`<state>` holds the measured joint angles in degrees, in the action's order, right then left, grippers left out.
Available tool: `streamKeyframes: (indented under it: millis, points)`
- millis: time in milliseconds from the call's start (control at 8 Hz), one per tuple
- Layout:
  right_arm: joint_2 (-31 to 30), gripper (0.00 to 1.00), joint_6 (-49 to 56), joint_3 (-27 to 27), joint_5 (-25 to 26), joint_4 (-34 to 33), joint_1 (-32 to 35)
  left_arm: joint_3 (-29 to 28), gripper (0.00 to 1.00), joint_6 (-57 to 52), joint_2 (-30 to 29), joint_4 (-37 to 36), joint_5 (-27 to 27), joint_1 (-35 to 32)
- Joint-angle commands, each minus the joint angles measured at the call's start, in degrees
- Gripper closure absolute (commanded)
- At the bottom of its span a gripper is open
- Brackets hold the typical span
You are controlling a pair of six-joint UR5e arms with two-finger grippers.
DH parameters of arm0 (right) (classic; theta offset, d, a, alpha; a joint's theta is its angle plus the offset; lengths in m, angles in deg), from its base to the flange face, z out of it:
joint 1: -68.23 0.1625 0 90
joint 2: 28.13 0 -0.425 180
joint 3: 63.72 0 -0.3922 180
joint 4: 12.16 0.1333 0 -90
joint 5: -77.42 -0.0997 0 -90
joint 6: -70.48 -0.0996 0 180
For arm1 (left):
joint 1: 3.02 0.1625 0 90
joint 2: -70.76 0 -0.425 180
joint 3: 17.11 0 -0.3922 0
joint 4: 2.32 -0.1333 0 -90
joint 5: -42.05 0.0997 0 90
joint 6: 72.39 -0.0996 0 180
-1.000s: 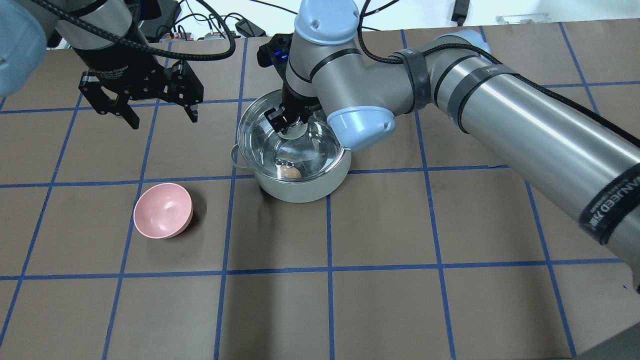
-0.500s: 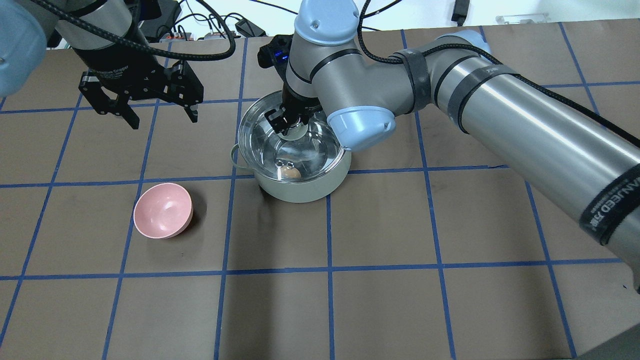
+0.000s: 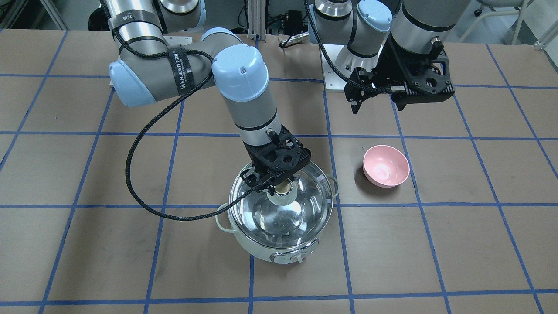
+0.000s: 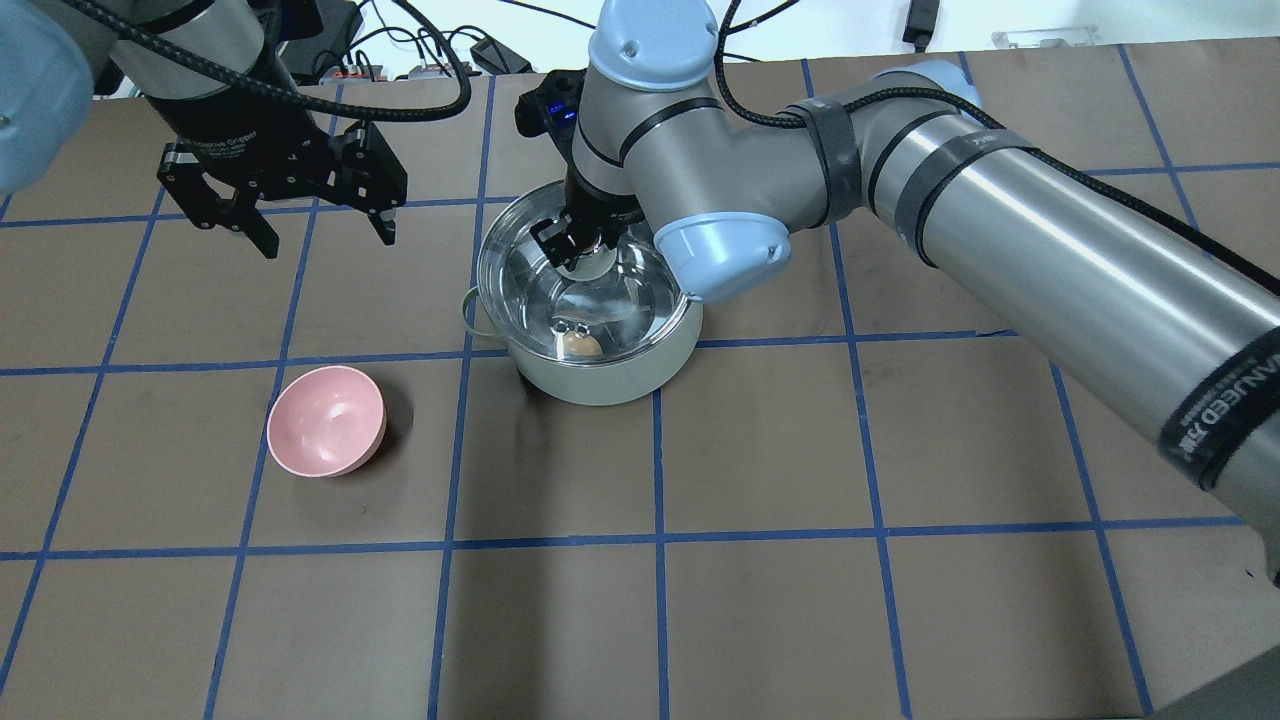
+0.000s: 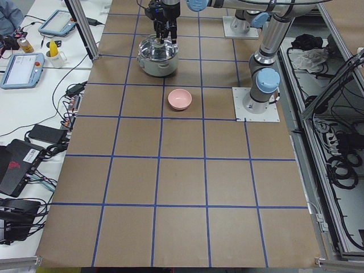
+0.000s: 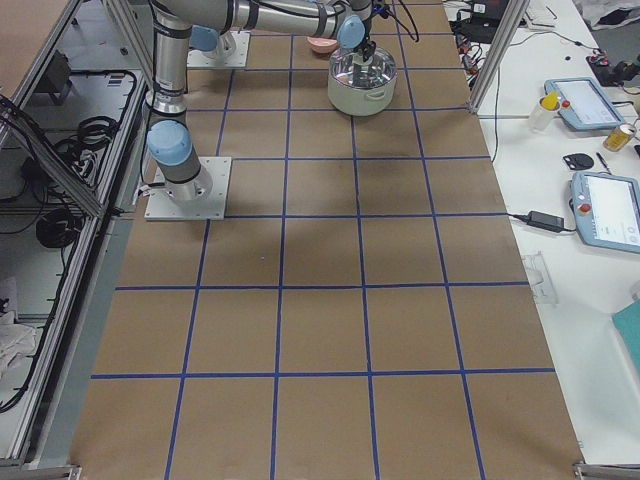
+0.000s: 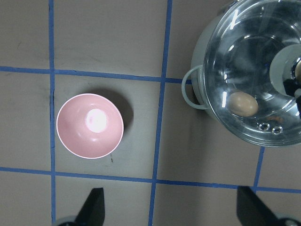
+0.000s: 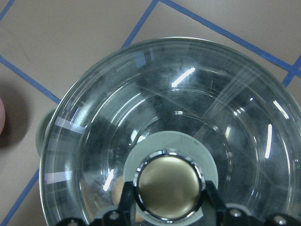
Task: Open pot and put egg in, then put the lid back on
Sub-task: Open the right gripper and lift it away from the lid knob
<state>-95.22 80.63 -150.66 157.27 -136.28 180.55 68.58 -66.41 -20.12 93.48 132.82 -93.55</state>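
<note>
The right fingers [image 8: 126, 205] are closed on the knob [image 8: 169, 184] of the lid [image 8: 141, 94], one on each side of its gold top. They hold the lid over the pot [image 4: 600, 382]. From overhead the lid's metal rim sits a little off toward the far left of the pot's wall, and I cannot tell whether it rests on the pot's rim all the way round. The egg [image 4: 580, 345] lies inside the pot, seen through the glass near the wall on the robot's side, just beside the lid's two vent holes [image 7: 271, 127]. One loop handle [image 7: 193, 94] sticks out toward the bowl's side. The pot's control dial [image 3: 299, 259] faces away from the robot.

The left fingers [image 4: 380, 215] are spread wide and hold nothing. They hang above the desk [image 4: 800, 450], well apart from the pot, on its left. The left wrist view looks straight down, with both fingertips at its lower edge. A pink bowl [image 4: 325, 420] stands upright on the desk, near the pot on the robot's left. Blue tape lines cross the brown desk in a grid.
</note>
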Motion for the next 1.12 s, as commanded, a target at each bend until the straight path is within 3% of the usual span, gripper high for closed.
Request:
streamKeyframes:
  millis: [0,250,500,1000]
  points:
    - [0.1,0.29,0.2,0.0,-0.5,0.1,0.0,0.0,0.00,0.0,0.0,0.0,-0.1,0.0]
    - [-1.9,0.14,-0.1,0.3,0.4,1.0,-0.1,0.0,0.00,0.0,0.0,-0.1,-0.1,0.0]
    - [-6.4,0.00,0.0,0.4,2.6,9.0,-3.3,0.0,0.00,0.0,0.0,-0.1,0.0,0.0]
    - [-12.8,0.00,0.3,0.0,13.6,21.4,-15.9,0.0,0.00,0.0,0.0,-0.1,0.0,0.0]
